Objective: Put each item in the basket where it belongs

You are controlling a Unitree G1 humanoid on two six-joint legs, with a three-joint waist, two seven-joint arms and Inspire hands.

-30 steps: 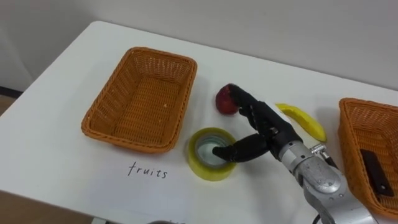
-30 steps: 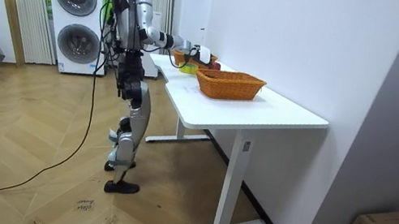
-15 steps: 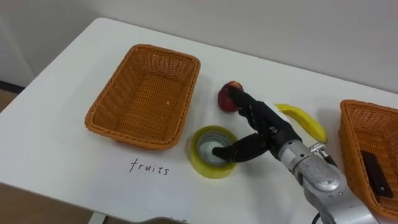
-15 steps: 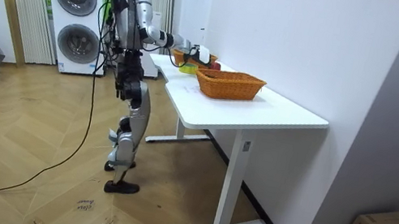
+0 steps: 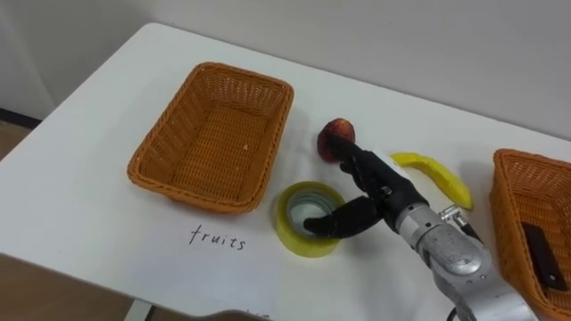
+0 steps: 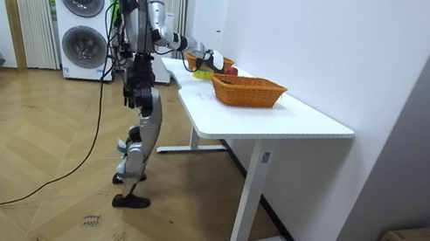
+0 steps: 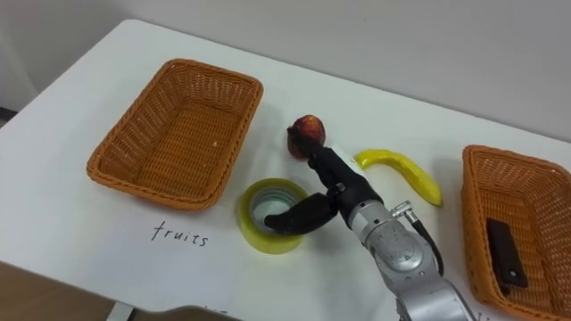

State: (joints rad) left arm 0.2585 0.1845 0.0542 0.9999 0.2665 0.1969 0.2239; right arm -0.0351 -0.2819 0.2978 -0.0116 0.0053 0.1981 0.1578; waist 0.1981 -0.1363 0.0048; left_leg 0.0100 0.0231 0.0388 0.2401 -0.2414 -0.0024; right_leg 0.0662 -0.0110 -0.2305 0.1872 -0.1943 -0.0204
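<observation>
- The yellow tape roll (image 5: 294,242) lies flat on the white desk (image 5: 89,178), near the front edge, just right of the empty fruit basket (image 5: 268,160).
- The right hand (image 5: 379,192) rests over the roll's right rim. Its thumb dips into the hole, while the fingers (image 5: 357,163) stretch nearly straight toward the apple (image 5: 336,135) and hold nothing.
- The apple sits just behind the roll, and the banana (image 5: 437,176) lies to its right.
- A handwritten label (image 5: 217,238) marks the desk before the fruit basket.
- At the right edge, a second basket (image 5: 513,232) holds a black item (image 5: 542,259).
- The robot stands upright at the desk's long edge.
</observation>
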